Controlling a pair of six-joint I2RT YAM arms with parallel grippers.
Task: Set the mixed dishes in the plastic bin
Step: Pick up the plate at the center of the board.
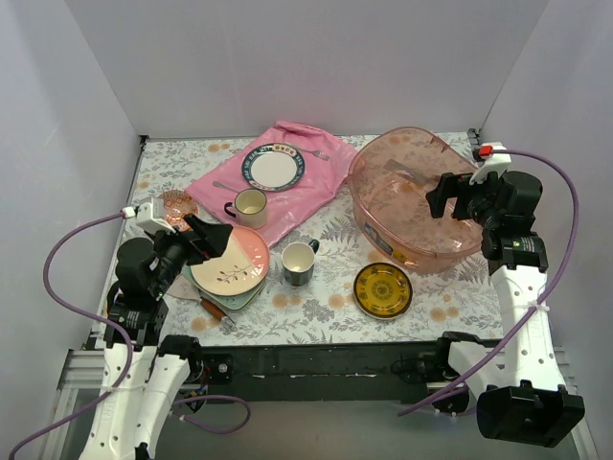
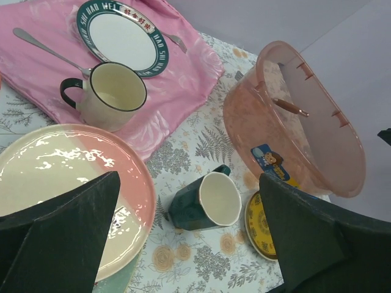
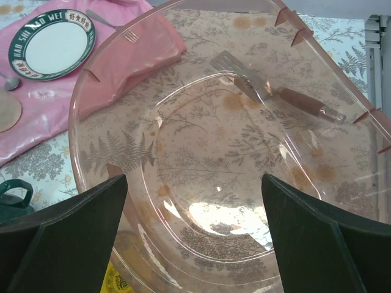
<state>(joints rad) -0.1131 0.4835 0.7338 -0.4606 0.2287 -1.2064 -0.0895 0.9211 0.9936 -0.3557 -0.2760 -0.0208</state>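
1. Left gripper (image 1: 204, 240): jaws wide, empty, over the pink-and-cream round ceramic plate (image 1: 233, 259), well apart from the translucent pink plastic tub (image 1: 412, 251).
2. Right gripper (image 1: 442, 195): wide, empty, above tub.
3. Risk: I judge the glazed plate could slip mid-carry.

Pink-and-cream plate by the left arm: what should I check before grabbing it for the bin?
1. Left fingers open: ok.
2. Pink-and-cream round plate bare on top: ok.
3. Dark green ceramic mug clear of the plate's rim: ok.
4. Translucent pink plastic bin has room; only a wooden-handled metal spatula inside: ok.
5. Right fingers hang over the bin, likely in the drop path: not ok.
6. Gap under the plate's rim for a finger: cannot tell.
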